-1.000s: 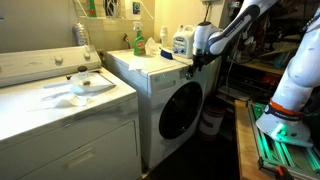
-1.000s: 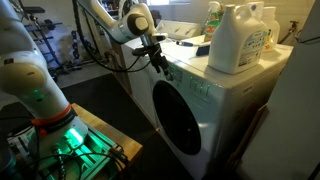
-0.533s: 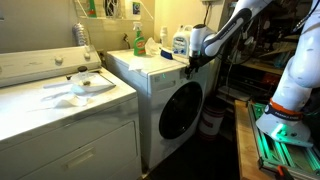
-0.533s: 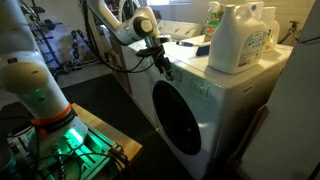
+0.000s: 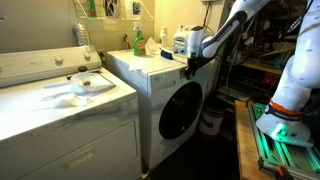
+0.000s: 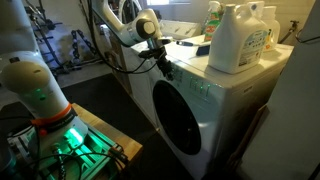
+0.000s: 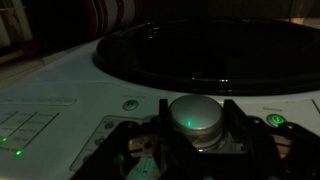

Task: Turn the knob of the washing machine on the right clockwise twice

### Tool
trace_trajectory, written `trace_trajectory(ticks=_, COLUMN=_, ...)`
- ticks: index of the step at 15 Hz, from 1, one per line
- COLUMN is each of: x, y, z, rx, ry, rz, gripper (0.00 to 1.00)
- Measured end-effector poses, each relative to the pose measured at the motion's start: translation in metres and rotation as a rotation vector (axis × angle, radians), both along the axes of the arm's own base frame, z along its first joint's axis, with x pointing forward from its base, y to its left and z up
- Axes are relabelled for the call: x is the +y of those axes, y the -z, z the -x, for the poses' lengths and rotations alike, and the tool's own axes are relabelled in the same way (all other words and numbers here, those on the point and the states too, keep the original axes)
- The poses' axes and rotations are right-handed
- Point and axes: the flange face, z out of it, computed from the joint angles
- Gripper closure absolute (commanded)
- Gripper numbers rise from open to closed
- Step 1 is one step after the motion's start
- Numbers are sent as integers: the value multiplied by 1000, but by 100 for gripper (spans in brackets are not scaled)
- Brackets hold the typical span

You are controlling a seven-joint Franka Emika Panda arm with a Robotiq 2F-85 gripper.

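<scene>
The white washing machine (image 5: 160,85) (image 6: 225,110) has a dark round porthole door (image 5: 180,110) (image 6: 180,125) (image 7: 200,55). Its knob (image 7: 195,115) is a small grey round dial on the control strip, seen close up in the wrist view. My gripper (image 7: 197,120) (image 5: 188,68) (image 6: 165,68) is at the upper front edge of the machine. It is closing on the knob, with a dark finger (image 7: 234,118) on each side. In both exterior views the knob is hidden behind the gripper.
Detergent bottles (image 6: 240,38) (image 5: 181,42) and a green bottle (image 5: 138,40) stand on top of the machine. A wider white appliance (image 5: 60,120) with cloths on it stands beside it. A white bucket (image 5: 211,122) sits on the floor by the robot base (image 5: 285,110).
The arm has crept slightly closer to the control strip, and the gripper, open a second ago, is closing around the knob.
</scene>
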Motion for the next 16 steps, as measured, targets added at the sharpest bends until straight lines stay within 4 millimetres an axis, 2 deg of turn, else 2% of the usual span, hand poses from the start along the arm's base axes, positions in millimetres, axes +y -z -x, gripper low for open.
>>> trace_trajectory(ticks=5, x=-8, y=-2, z=1, rx=-16, ry=39, rz=-57, gripper=69)
trace_trajectory(ticks=11, x=-50, y=-5, z=18, rx=-109, ry=91, rz=-321, gripper=69)
trace_trajectory(ticks=16, x=-88, y=5, z=38, rx=-212, ry=114, rz=-562, gripper=69)
